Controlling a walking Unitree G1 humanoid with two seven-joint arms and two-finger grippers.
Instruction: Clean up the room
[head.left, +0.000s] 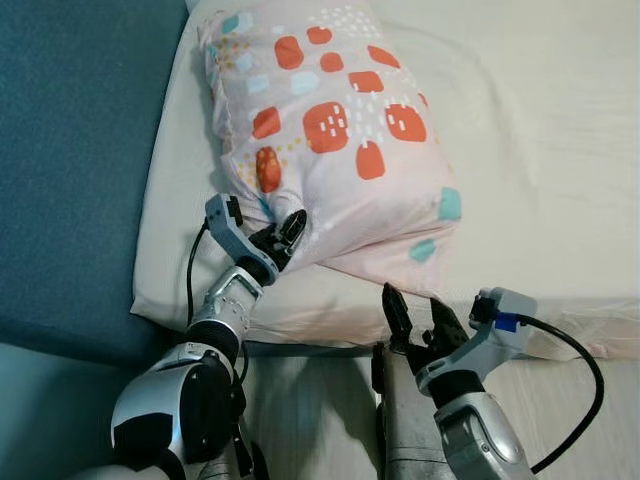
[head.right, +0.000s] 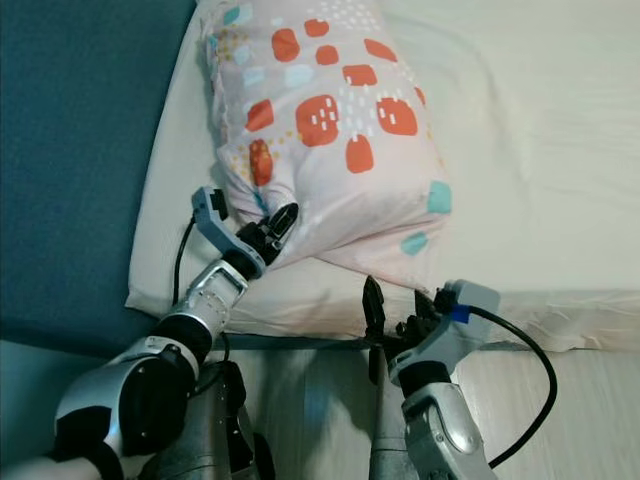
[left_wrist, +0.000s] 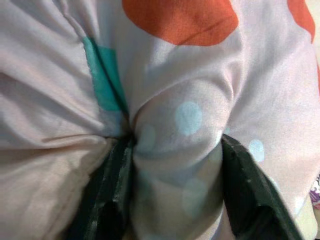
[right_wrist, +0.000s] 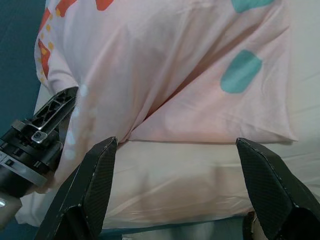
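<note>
Black fingers of the left gripper (head.left: 288, 232) are closed on a fold of cloth at the near left corner of the pillow (head.left: 335, 120); in the left wrist view the pink cover bulges between the two fingers (left_wrist: 247, 195), so the hold is on the cover and maybe a little of the filling. The right gripper (head.left: 418, 312) has its fingers spread wide, holding nothing; it hovers just near the pillow's near edge, a bit to the right, over the edge of the mattress (head.left: 560, 150). The pillow lies on the cream sheet at the far left part of the bed, beside the blue headboard (head.left: 80, 150), slightly tilted. To do this step well, I think the right gripper should take the near right corner deeply before any lift; with one corner only, the cover may slip or the pillow may hang and drag.
</note>
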